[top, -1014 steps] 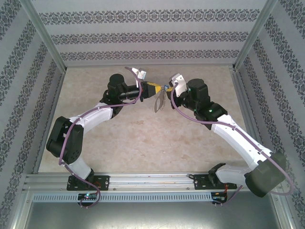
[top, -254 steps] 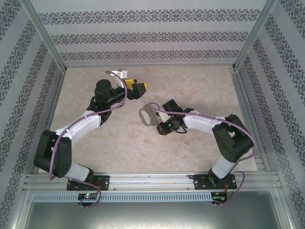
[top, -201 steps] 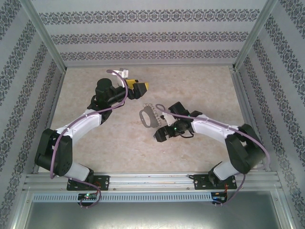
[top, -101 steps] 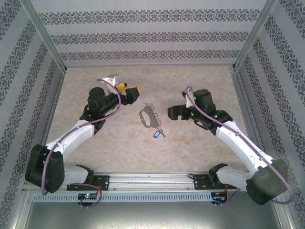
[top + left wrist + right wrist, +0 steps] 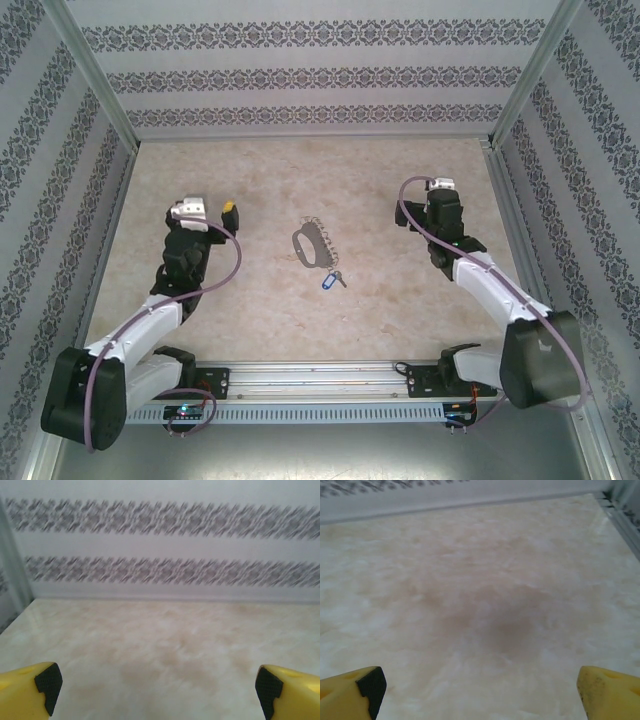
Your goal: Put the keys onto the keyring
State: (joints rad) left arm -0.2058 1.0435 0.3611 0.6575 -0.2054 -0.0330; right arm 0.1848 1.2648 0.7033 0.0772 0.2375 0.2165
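Observation:
The keyring (image 5: 309, 245), a grey oval loop with a fine chain (image 5: 323, 236) along its right side, lies flat mid-table. The keys (image 5: 331, 282), a small blue tag with a tiny silver key, lie right at the loop's near end; whether they are linked I cannot tell. My left gripper (image 5: 209, 208) is well left of the loop and my right gripper (image 5: 431, 196) well right of it. Both are open and hold nothing. In the wrist views the left gripper (image 5: 158, 690) and right gripper (image 5: 480, 692) have yellow fingertips (image 5: 42, 687) (image 5: 607, 690) spread wide over bare table.
The marbled beige table (image 5: 260, 310) is boxed in by patterned walls (image 5: 320, 80) at the back and sides. An aluminium rail (image 5: 320, 378) carrying the arm bases runs along the near edge. Metal posts (image 5: 515, 95) stand at the back corners.
Both arms have drawn back from the middle toward their own sides and the near edge. The right gripper has left the keys. Keyring and keys lie still since half a second ago.

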